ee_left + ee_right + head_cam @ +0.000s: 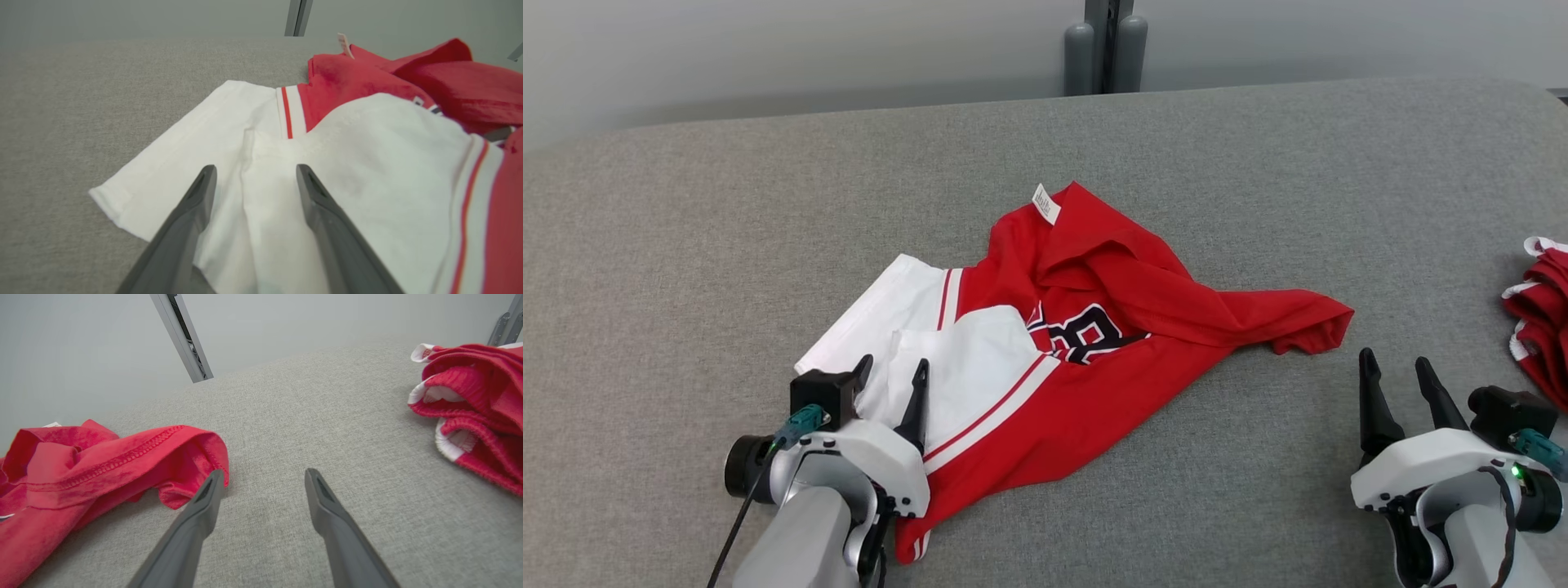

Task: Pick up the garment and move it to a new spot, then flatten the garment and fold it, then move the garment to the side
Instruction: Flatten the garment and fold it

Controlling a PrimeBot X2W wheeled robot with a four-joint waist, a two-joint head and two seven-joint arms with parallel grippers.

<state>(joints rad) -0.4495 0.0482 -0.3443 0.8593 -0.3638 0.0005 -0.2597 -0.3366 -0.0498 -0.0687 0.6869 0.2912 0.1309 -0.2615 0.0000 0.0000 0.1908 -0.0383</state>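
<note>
We see the garment (1094, 343) crumpled mid-way on the grey surface (727, 245), its long axis left-right and red tip pointing right. Bare room lies far and left; a red pile (1539, 318) crowds the right edge. The left gripper (894, 362) and right gripper (1393, 358) gape, gripping nothing.

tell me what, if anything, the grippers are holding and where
Nothing is held. The left gripper has open jaws over the garment, at its white sleeve; the right gripper has open jaws over the grey surface beside the red hem.
</note>
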